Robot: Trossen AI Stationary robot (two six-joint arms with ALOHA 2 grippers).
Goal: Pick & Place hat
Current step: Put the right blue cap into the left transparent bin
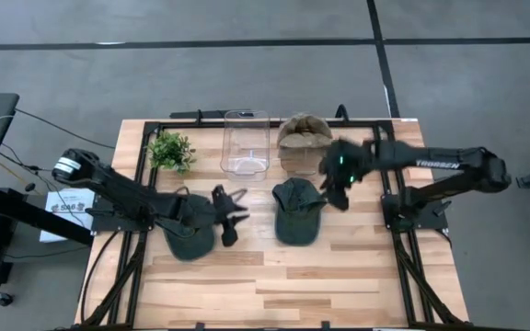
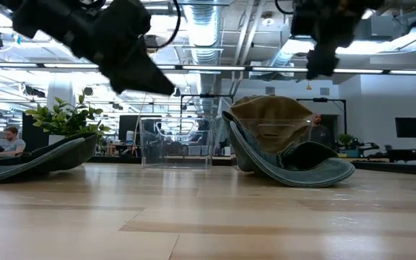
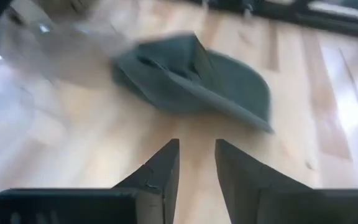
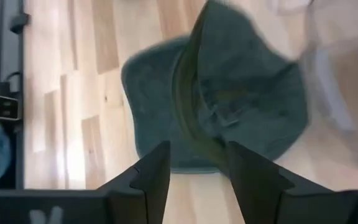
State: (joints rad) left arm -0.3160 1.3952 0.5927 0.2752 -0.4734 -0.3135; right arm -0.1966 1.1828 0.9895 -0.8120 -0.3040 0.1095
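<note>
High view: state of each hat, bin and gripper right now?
Center green hat: on the table, not held, crown side down.
Left green hat: on the table under the left arm, not held.
Tan hat: resting in the right clear bin.
Left clear bin: upright, empty.
Left gripper: open, holding nothing.
Right gripper: open above the center green hat, holding nothing.
</note>
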